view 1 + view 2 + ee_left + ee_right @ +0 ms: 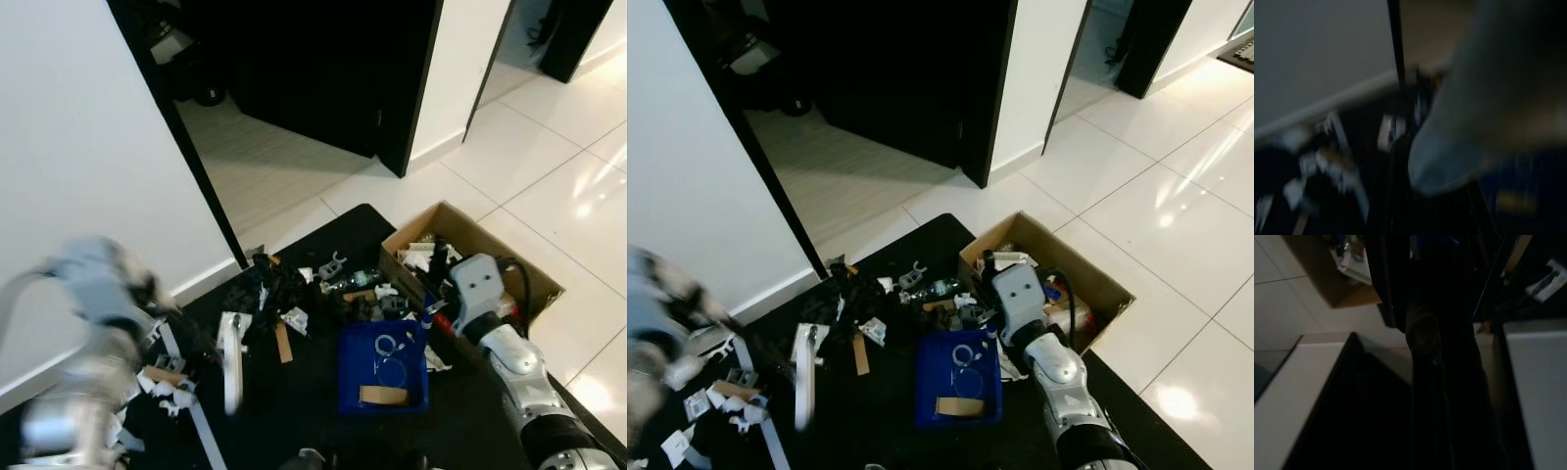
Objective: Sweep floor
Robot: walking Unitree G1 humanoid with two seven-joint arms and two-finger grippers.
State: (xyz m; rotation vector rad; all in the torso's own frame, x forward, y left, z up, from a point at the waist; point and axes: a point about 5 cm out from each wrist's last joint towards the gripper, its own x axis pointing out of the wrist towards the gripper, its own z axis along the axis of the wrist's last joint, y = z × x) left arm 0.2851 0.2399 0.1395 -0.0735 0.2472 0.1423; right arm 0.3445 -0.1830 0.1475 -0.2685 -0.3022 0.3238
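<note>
**Robot among the litter on a black mat**

A black mat (323,392) lay on the white tile floor (549,166) by an open dark doorway (294,69), and it was strewn with rubbish. A heap of dark scraps (260,289) sat near the door frame, and torn white paper bits (157,382) lay scattered toward the wall. A pale, blurred stick-like piece (231,357) stood out among them; I could not tell what it was. A blue dustpan (382,367) rested on the mat with a loop of wire and a brown strip inside. Just beside it stood an open cardboard box (490,255), full of odds and ends.

The right arm (509,362) reached forward between dustpan and box, its grey wrist over the box's near edge. The right gripper's (1440,333) black fingers showed dark and close in its wrist view; I could not tell whether they were spread or pressed together. The left arm (88,333) was a blur above the paper scraps, and its gripper's state could not be told either.
</note>
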